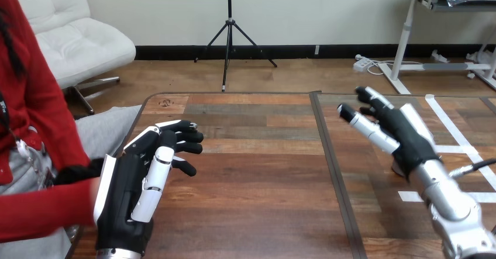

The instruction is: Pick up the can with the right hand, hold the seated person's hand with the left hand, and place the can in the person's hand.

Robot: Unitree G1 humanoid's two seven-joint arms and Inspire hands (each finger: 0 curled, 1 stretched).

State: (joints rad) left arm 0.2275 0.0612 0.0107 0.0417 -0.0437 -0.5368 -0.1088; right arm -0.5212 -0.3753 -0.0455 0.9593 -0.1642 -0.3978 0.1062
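Left hand (126,194) sits at the table's (263,177) left edge, just beside a red sleeve (47,209). What lies past the cuff is hidden behind it, so any clasp cannot be told. Right hand (403,133) hovers above white tape (453,127) at the right, fingers straight, apart, holding nothing. Open wood lies between them, crossed by a seam (329,159).

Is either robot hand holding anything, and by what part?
The right hand is open, holding nothing. The left hand overlaps the person's red sleeve; whether it holds anything cannot be told.
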